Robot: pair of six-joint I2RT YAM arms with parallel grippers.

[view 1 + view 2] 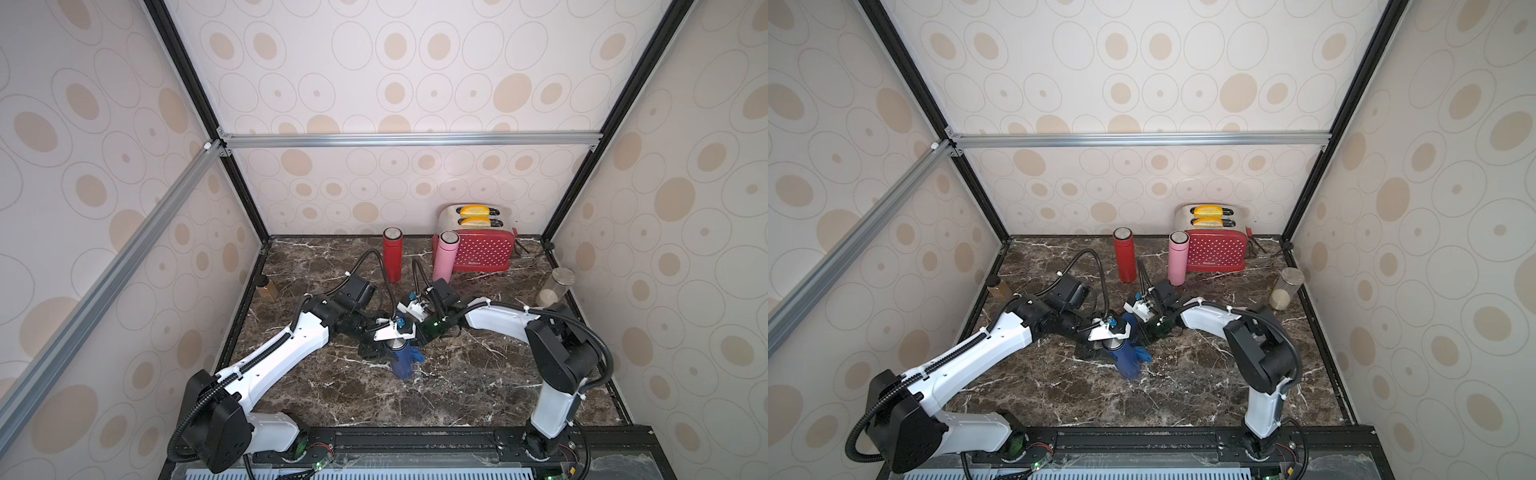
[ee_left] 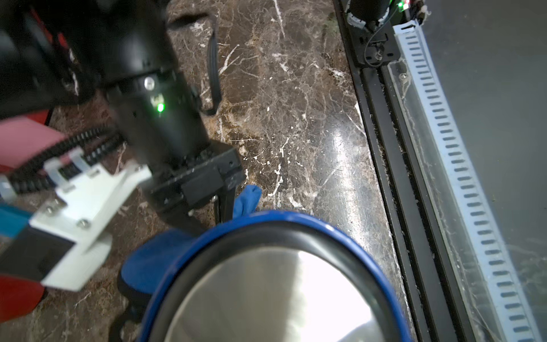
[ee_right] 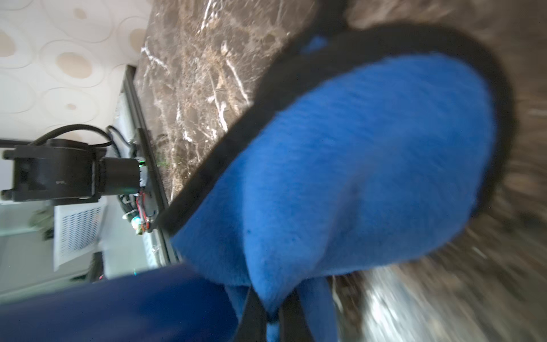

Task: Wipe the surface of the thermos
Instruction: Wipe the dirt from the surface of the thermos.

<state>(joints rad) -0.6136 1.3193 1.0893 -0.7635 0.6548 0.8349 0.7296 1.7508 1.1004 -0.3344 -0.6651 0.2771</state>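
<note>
- Noted blue thermos [image 1: 400, 360] standing mid-desk [image 1: 478, 386], steel-faced lid up.
- Saw left arm stretched low from near corner toward centre, wrist bent over thermos; left claw [image 1: 392, 345] clasped round its upper part, fingers mostly hidden.
- Saw right arm with elbow raised, forearm sloping down toward centre; right claw [image 3: 272, 314] clenched on blue cloth [image 3: 355, 163], with cloth against thermos side.
- Spotted red thermos [image 1: 392, 253] and pink thermos [image 1: 444, 255] upright near back, well apart from blue one.
- Made out small white wording low on red dotted toaster [image 1: 482, 249]; too small to read.
</note>
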